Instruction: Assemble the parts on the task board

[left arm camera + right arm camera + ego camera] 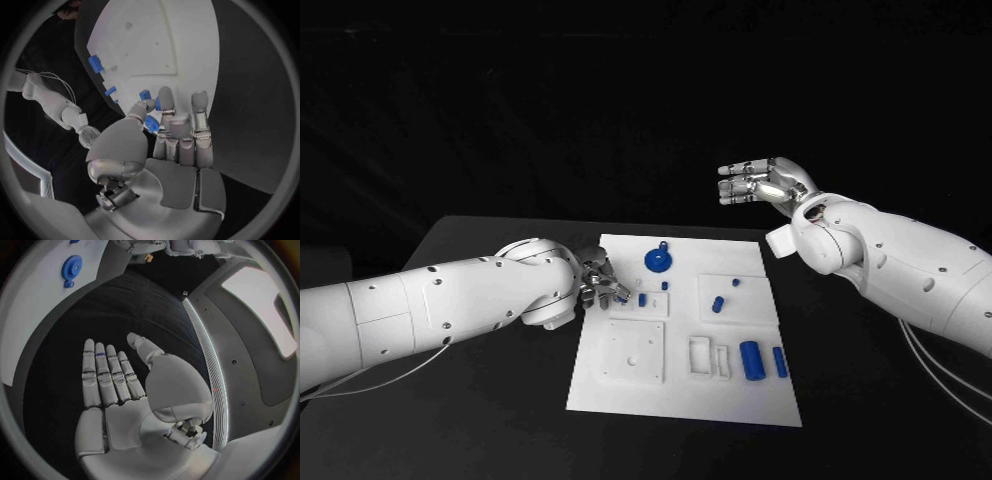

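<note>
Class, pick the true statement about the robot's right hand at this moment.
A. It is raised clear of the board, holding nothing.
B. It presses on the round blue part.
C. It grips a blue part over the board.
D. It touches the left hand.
A: the right hand hangs beyond the task board, its fingers spread and holding nothing.

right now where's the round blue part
In the head view the round blue part sits on the board near its far edge, just beyond the left robot hand.
</note>
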Robot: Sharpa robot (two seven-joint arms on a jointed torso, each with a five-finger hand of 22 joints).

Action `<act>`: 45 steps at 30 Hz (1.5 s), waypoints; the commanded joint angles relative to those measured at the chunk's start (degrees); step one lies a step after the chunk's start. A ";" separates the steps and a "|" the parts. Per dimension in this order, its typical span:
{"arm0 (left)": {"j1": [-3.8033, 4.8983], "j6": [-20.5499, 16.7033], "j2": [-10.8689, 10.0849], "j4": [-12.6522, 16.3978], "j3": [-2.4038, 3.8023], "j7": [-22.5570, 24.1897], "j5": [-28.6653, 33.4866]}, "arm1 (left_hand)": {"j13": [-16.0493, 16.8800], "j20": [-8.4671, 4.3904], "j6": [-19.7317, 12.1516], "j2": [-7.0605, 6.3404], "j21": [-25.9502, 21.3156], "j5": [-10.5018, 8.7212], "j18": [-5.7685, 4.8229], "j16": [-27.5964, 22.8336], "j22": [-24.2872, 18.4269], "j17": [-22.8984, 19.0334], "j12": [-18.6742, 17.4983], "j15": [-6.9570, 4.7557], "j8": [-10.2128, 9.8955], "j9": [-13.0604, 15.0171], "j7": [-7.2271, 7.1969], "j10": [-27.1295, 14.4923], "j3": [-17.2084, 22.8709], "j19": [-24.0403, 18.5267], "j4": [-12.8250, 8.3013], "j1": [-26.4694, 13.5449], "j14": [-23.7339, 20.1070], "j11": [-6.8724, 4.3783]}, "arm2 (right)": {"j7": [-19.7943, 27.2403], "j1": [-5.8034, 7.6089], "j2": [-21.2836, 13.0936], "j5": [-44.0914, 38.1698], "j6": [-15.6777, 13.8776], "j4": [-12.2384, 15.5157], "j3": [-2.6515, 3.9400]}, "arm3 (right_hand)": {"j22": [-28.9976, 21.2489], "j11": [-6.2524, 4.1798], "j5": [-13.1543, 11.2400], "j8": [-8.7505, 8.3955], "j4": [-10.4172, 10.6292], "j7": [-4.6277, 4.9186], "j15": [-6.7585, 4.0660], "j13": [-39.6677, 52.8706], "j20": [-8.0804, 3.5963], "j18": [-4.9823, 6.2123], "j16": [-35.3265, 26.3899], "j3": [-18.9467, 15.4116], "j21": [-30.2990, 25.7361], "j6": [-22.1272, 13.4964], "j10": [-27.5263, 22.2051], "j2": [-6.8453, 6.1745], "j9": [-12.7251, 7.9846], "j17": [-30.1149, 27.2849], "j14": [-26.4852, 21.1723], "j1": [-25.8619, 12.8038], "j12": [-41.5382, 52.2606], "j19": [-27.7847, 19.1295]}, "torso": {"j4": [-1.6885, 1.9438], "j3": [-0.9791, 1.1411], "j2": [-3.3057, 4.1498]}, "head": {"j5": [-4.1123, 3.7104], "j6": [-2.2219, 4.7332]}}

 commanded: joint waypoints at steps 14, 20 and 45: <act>-0.17 1.81 0.19 0.12 0.03 -1.71 -0.71 | -0.03 0.07 3.77 0.52 -0.29 -0.09 0.02 0.02 1.11 0.23 0.39 -0.35 0.28 -0.02 -3.43 2.70 5.73 0.50 -5.75 0.60 0.11 -0.30 | 0.00 0.03 0.33 -0.24 1.09 -0.27 0.03 | 0.01 -0.01 0.17 -0.26 1.11 0.13 -0.01 0.01 0.00 0.64 0.02 -1.20 -0.04 0.63 0.54 0.18 -0.03 0.06 -0.17 -0.75 -0.13 -0.47 | 0.00 -0.02 0.00 | 0.35 -0.42; -0.19 1.69 0.17 0.10 0.03 -2.04 -0.85 | -0.03 0.07 3.77 0.52 -0.29 -0.09 0.02 0.02 1.11 0.23 0.39 -0.35 0.28 -0.02 -3.43 2.70 5.73 0.50 -5.75 0.60 0.11 -0.30 | -0.02 0.03 0.31 -0.36 1.07 -0.27 0.03 | 0.00 -0.01 0.19 -0.25 1.18 0.12 -0.03 0.01 0.01 0.63 0.02 -1.36 -0.06 0.67 0.53 0.15 -0.03 0.06 -0.21 -0.75 -0.13 -0.50 | 0.03 -0.04 0.00 | 0.30 -0.54; -0.82 3.05 1.40 -0.75 0.04 -2.78 -1.99 | -0.01 0.13 3.61 -0.97 -0.14 -4.77 0.11 -0.18 1.11 0.22 0.38 -0.29 0.31 0.03 -3.33 2.69 10.99 0.40 -4.54 0.21 0.10 -0.22 | -0.11 0.03 0.16 -0.55 1.31 0.12 0.03 | 0.00 -0.01 0.23 -0.24 1.19 0.11 -0.03 0.02 0.02 0.61 0.02 -2.02 -0.06 0.73 0.54 0.10 -0.02 0.06 -0.22 -0.53 -0.12 -0.53 | 0.04 -0.05 -0.01 | 0.50 -1.26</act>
